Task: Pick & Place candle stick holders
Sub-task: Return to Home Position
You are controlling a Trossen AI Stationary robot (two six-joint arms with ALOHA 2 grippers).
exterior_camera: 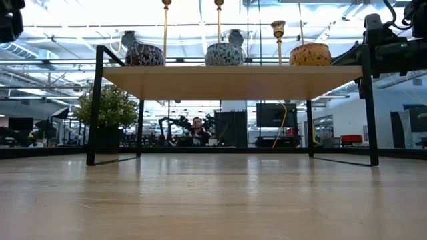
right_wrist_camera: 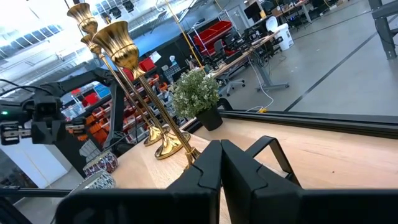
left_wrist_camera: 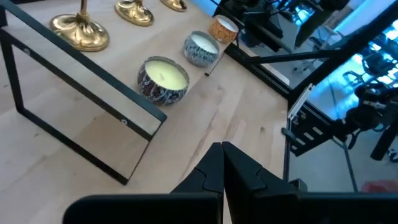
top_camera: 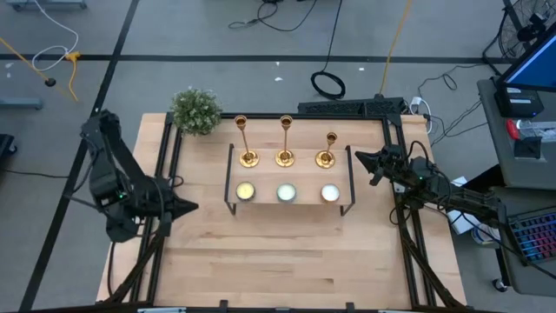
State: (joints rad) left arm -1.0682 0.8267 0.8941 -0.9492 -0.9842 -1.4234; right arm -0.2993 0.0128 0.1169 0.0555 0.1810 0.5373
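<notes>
Both arms stand at the sides of the tabletop [top_camera: 287,261], neither holding anything.

Left gripper [top_camera: 189,207]: over the left part of the tabletop, apart from the left end of the shelf [top_camera: 265,176] and pointing toward it. In its wrist view we see the two fingers [left_wrist_camera: 245,171] pressed together with nothing between them.

Right gripper [top_camera: 360,157]: just beside the shelf's right end, level with the row of gold pieces. Its fingers [right_wrist_camera: 202,171] are likewise closed and empty.

On the shelf we count three gold pieces upright in one row along the edge toward the plant [top_camera: 195,110]: left candle stick holder [top_camera: 249,158], middle candle stick holder [top_camera: 285,158] and right candle stick holder [top_camera: 325,160]. They stand apart from one another, with their round bases flat on the wooden board. In the low view the right one's cup sits lower than the tops of the other two.

Three candles [top_camera: 286,192] in small tins form a second row along the shelf's opposite edge, one in front of each gold piece, none touching.

The plant stands at the tabletop's corner, near the shelf's left back corner.

Through the shelf's black wire legs the low view shows a person [exterior_camera: 197,127] far off in the room.
</notes>
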